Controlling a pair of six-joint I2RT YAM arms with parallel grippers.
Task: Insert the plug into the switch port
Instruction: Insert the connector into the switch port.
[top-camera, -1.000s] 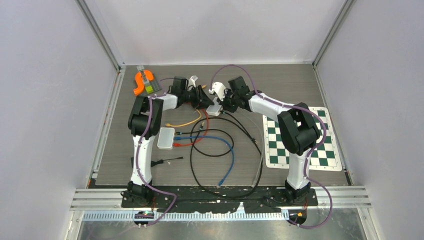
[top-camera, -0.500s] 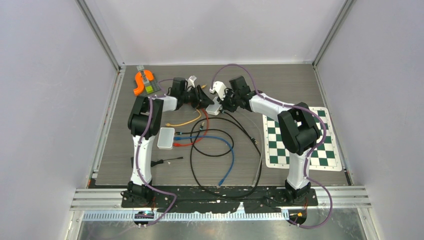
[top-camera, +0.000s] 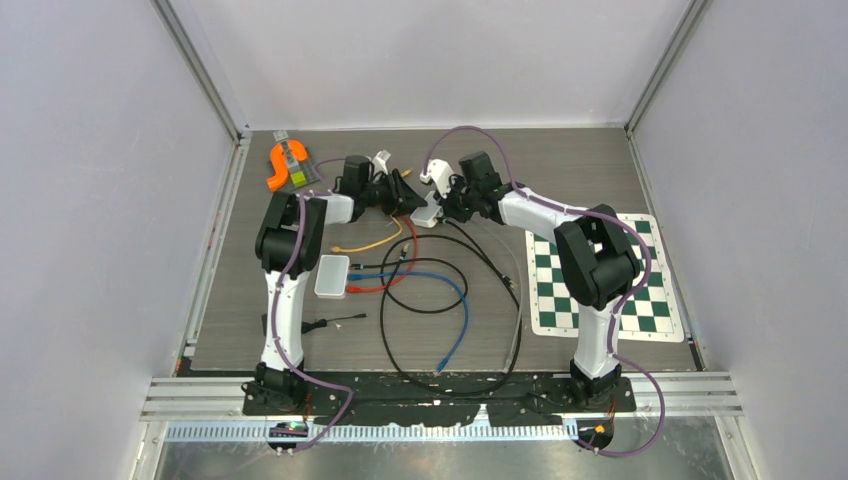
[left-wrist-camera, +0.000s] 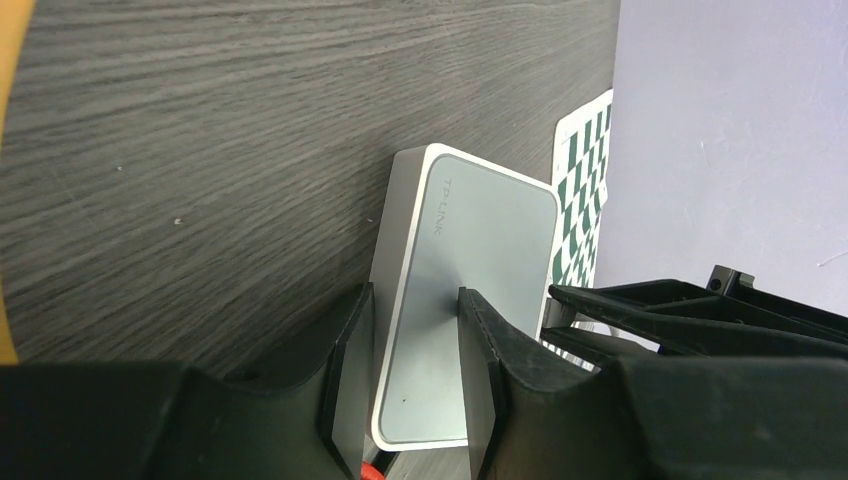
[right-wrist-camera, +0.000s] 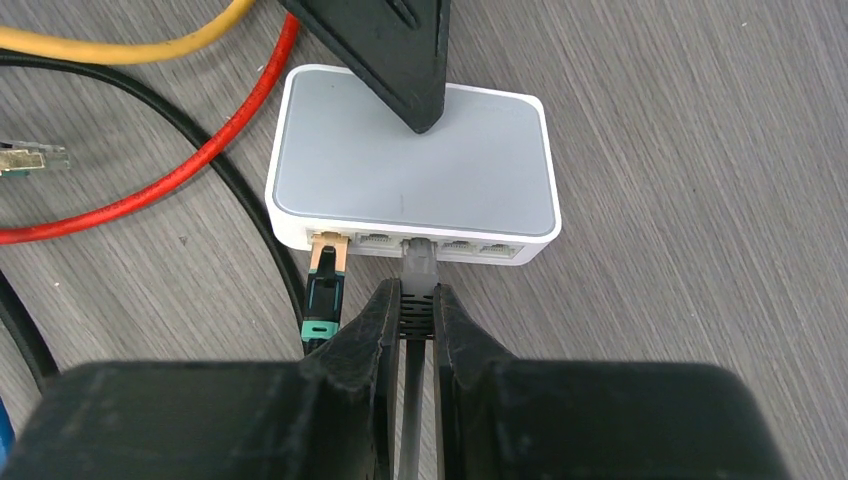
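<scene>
Fingers of the right gripper (right-wrist-camera: 412, 310) are closed on the grey plug (right-wrist-camera: 418, 262), seated at the switch (right-wrist-camera: 410, 170) port; left gripper (left-wrist-camera: 412, 385) fingers clamp the light, slide-prone switch.

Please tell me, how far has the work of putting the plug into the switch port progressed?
Done: the left gripper steadies the white switch, and a green-booted plug already sits in the leftmost port. In hand: the right gripper is shut on the grey plug, whose tip is at a middle port. Left: whether it is fully seated cannot be told; then release.
</scene>
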